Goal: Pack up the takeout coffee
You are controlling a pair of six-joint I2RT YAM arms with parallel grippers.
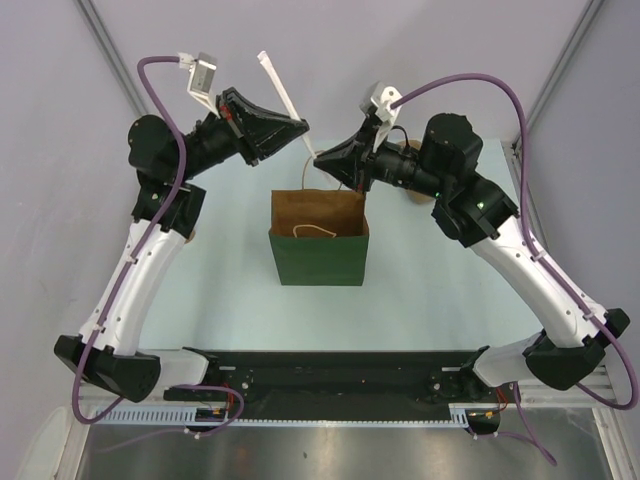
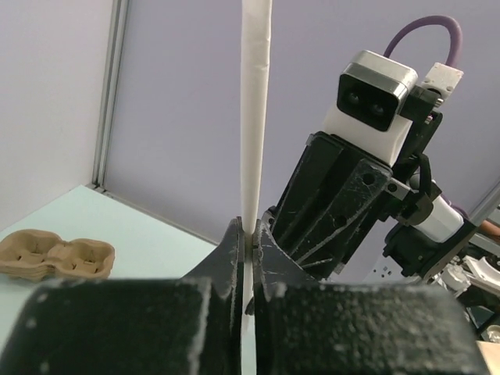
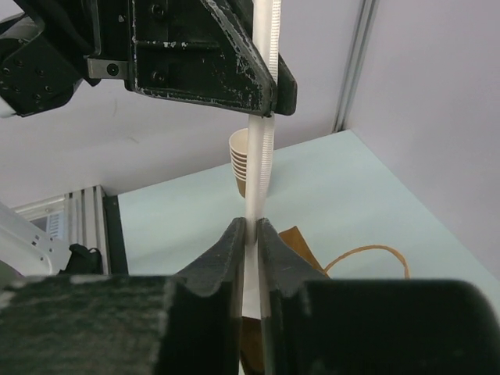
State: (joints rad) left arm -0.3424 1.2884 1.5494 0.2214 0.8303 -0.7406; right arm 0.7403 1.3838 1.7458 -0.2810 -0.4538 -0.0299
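A long white paper-wrapped straw [image 1: 280,88] slants above the open brown paper bag [image 1: 318,208] with a green front. My left gripper [image 1: 302,128] is shut on the straw's middle, and the jaws pinch it in the left wrist view [image 2: 250,234]. My right gripper [image 1: 319,158] is shut on the straw's lower end, just over the bag's back rim, with the straw [image 3: 262,156] rising out of its jaws [image 3: 251,230]. The takeout coffee is out of view.
A stack of pale lidless paper cups [image 3: 241,160] stands on the table beyond the bag. A cardboard cup carrier [image 2: 55,254] lies at the back right. The bag's twine handle [image 3: 367,251] curls beside my right gripper. Grey walls close in the back.
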